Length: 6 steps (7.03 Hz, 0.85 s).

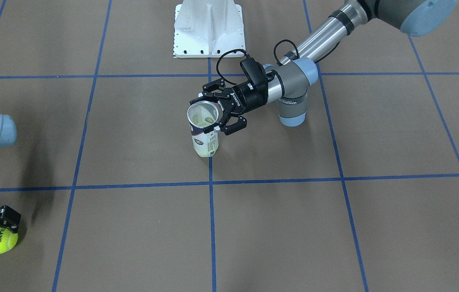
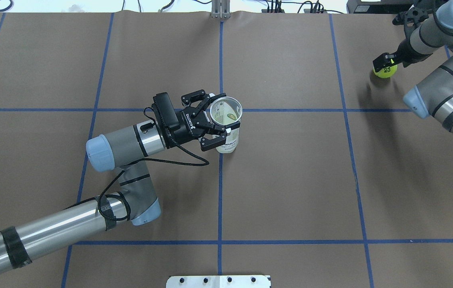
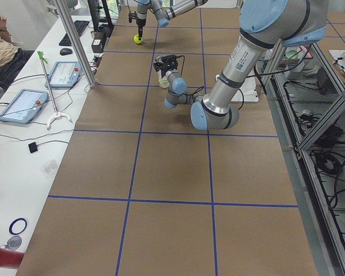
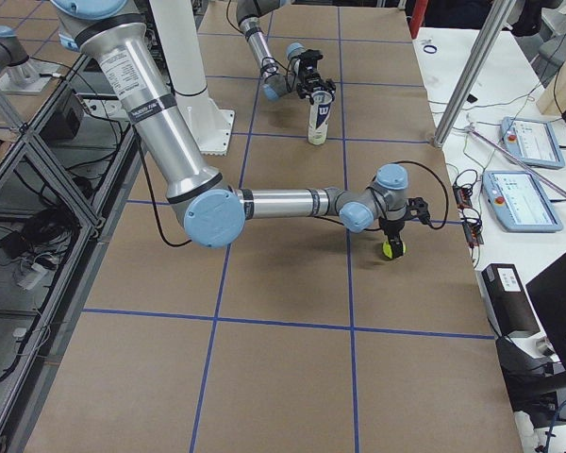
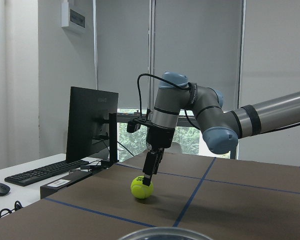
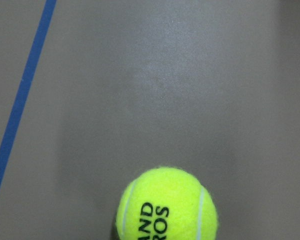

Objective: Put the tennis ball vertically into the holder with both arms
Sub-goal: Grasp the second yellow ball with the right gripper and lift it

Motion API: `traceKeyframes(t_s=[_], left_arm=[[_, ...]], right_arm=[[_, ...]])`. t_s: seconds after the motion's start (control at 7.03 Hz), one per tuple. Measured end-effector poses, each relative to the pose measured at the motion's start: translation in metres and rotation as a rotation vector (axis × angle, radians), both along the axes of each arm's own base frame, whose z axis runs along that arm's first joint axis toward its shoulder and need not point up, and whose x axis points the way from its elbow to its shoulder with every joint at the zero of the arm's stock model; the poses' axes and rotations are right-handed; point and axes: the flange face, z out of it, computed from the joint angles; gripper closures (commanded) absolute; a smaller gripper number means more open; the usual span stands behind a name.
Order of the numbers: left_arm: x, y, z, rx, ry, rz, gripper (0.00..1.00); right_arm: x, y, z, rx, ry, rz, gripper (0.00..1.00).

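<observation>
Left gripper (image 2: 221, 118): fingers clamped on upright holder (image 1: 205, 142) near rim.
Right gripper (image 5: 148, 179): touching tennis ball (image 1: 0, 241) on worktop (image 1: 335, 227); fingers spread wide.

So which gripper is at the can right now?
The left gripper: its fingers bracket the holder near its top. The right gripper is at the tennis ball.

The clear plastic tennis-ball can (image 1: 204, 142) stands upright at the middle of the brown paper-covered table (image 1: 335, 243), in front of the white metal pedestal base (image 1: 209, 28). The left gripper (image 1: 209, 112) straddles its rim. The yellow felt tennis ball (image 1: 0, 241) lies well apart on the robot's right, directly under the right gripper (image 2: 384, 62).
</observation>
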Motion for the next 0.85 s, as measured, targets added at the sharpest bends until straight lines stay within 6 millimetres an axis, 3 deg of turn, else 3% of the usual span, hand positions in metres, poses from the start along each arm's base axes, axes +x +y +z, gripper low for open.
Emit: traceKeyframes(t_s=[0.28,0.43,0.57,0.71,0.85], left_arm=[[0.000,0.000,0.000,-0.001,-0.001,0.000,0.13],[0.000,0.000,0.000,-0.001,-0.001,-0.001,0.12],[0.000,0.000,0.000,-0.001,-0.001,-0.001,0.12],[0.000,0.000,0.000,-0.001,-0.001,-0.001,0.12],[0.000,0.000,0.000,-0.001,-0.001,-0.001,0.12]], right_arm=[[-0.009,-0.001,0.002,0.005,0.023,0.002,0.03],[-0.014,0.000,0.003,0.008,0.029,0.000,0.42],[-0.018,0.001,0.003,0.010,0.034,-0.002,0.89],[-0.020,0.002,0.003,0.010,0.037,-0.002,1.00],[-0.019,0.002,0.002,0.012,0.037,0.000,1.00]])
